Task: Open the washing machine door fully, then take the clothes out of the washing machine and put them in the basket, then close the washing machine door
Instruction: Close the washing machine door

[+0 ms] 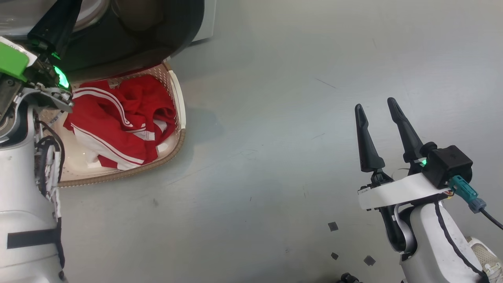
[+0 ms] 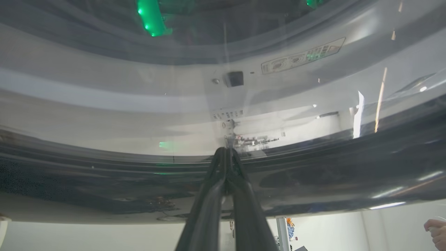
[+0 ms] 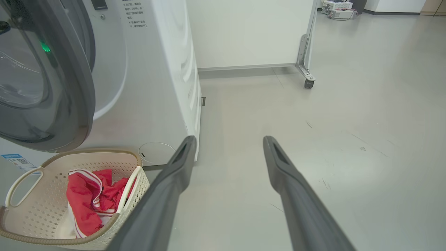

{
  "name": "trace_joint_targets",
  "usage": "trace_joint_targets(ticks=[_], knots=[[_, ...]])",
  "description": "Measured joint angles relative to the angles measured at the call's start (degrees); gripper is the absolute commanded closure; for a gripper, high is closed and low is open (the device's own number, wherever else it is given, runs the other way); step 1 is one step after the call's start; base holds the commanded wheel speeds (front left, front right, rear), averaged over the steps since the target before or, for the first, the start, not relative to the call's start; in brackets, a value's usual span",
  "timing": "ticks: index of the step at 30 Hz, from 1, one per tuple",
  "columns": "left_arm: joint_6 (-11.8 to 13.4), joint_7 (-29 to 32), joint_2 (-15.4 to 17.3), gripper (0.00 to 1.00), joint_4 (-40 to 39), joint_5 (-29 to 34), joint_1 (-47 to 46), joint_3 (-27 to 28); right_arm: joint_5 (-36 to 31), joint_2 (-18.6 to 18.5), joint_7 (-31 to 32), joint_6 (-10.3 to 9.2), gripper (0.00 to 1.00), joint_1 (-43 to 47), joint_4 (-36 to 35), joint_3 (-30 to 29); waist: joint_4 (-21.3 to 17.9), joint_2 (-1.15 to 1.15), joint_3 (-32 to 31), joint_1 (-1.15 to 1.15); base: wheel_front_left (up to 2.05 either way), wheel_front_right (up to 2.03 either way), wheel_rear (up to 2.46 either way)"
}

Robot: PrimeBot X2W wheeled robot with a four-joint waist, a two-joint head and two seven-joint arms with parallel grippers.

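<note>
The washing machine (image 3: pixel 153 87) stands white at the left, its door (image 3: pixel 75 87) swung partway out over the basket (image 3: pixel 94 153). Red clothes (image 1: pixel 129 114) with white stripes lie in the basket (image 1: pixel 178 118), also seen as the clothes (image 3: pixel 83 198). The door's black rim (image 1: pixel 157 35) overhangs the basket's far end. My left gripper (image 2: pixel 226 151) is shut, its tips resting against the door's glossy dark rim (image 2: pixel 313 174), with nothing between them. My right gripper (image 1: pixel 374 103) hangs open over bare floor, well right of the basket, and its fingers (image 3: pixel 229 139) hold nothing.
A white partition on a caster (image 3: pixel 306 82) stands behind the machine. Small dark squares (image 1: pixel 333 226) mark the grey floor near my right arm. A person's hand (image 2: pixel 435 232) shows at the edge of the left wrist view. Open floor lies right of the basket.
</note>
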Motion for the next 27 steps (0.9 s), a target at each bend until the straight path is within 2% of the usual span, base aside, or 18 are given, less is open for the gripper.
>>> trace_joint_targets(ticks=[10,18,27], knots=[[0.0,-0.7,-0.7,1.0,5.0,1.1,-3.2,-0.3,0.0,0.1,-0.1,0.0,0.0,-0.3,1.3,-0.5,-0.2,0.0,-0.5,0.0,0.0,0.0,0.0],[0.0,0.4,-1.9,1.0,6.9,-1.1,-1.9,-0.3,-0.1,-0.1,-0.5,-0.02,0.0,-0.3,2.1,-1.5,1.8,0.0,-1.6,0.0,0.0,0.0,0.0],[-0.1,0.6,-2.6,1.0,2.2,-3.9,4.9,1.9,-0.5,-1.0,-0.5,-0.01,0.0,-0.2,3.0,-2.5,4.8,0.0,-4.0,0.0,0.0,0.0,0.0]])
